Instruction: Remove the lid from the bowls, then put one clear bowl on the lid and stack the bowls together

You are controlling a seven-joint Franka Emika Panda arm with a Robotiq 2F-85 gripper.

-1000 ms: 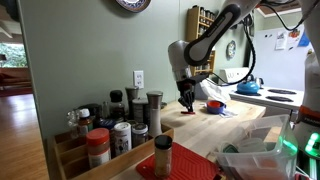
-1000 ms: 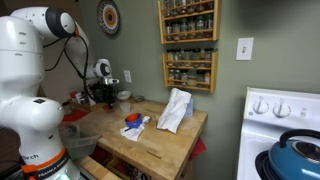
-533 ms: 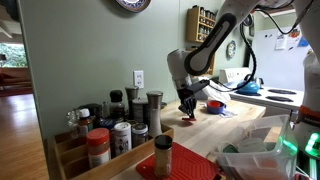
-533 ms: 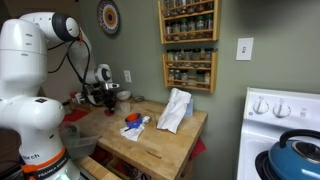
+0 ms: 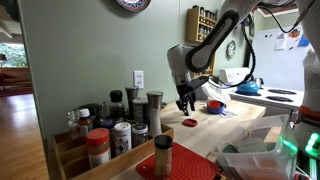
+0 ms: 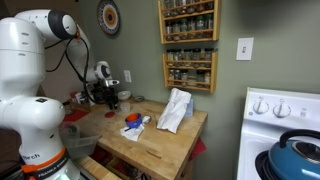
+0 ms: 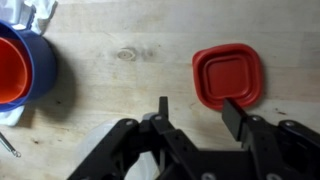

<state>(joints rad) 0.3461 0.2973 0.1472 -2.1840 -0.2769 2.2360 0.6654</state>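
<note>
A red square lid (image 7: 228, 76) lies flat on the wooden table (image 7: 120, 90), just past my right fingertip (image 7: 237, 115). My gripper (image 7: 197, 108) hangs open above the bare wood, with nothing between its fingers. At the left edge of the wrist view sits a blue bowl (image 7: 36, 72) with an orange one nested inside it. In an exterior view the lid (image 5: 190, 122) rests below the gripper (image 5: 186, 103), with the bowls (image 5: 213, 105) further back. I can make out a clear bowl. The gripper (image 6: 110, 100) also shows near the table's far corner.
Spice jars and shakers (image 5: 115, 125) crowd the near end of the table. A white cloth (image 6: 175, 110) stands crumpled near the wall, under spice racks (image 6: 188, 45). A stove with a blue kettle (image 6: 296, 150) is off to the side.
The gripper dipped to the table, opened and let go of the red lid, then lifted slightly. The lid now lies on the wood.
</note>
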